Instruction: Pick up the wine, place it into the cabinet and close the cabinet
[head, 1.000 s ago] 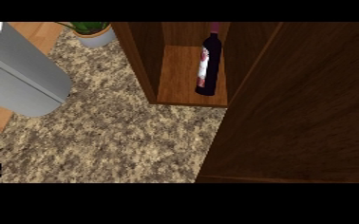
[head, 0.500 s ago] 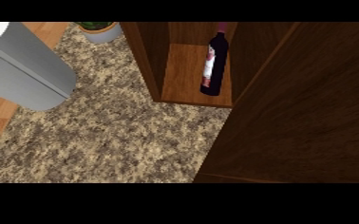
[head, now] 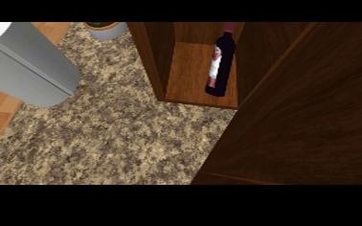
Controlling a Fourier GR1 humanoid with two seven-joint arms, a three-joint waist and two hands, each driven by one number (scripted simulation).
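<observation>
A dark wine bottle (head: pixel 220 67) with a pale label stands inside the wooden cabinet (head: pixel 189 79), on its shelf toward the right side. The cabinet's dark door (head: pixel 297 124) fills the right part of the view and partly covers the opening. A grey canister stands at the upper left on the speckled counter (head: pixel 120 134). Neither hand shows in the head view.
A grey pot with a green plant (head: pixel 106 28) sits at the top, left of the cabinet. A strip of light wood (head: pixel 7 110) borders the counter at the left edge.
The view has shifted: the cabinet, bottle and door sit further right in the frame, and the grey canister takes up more of the left side.
</observation>
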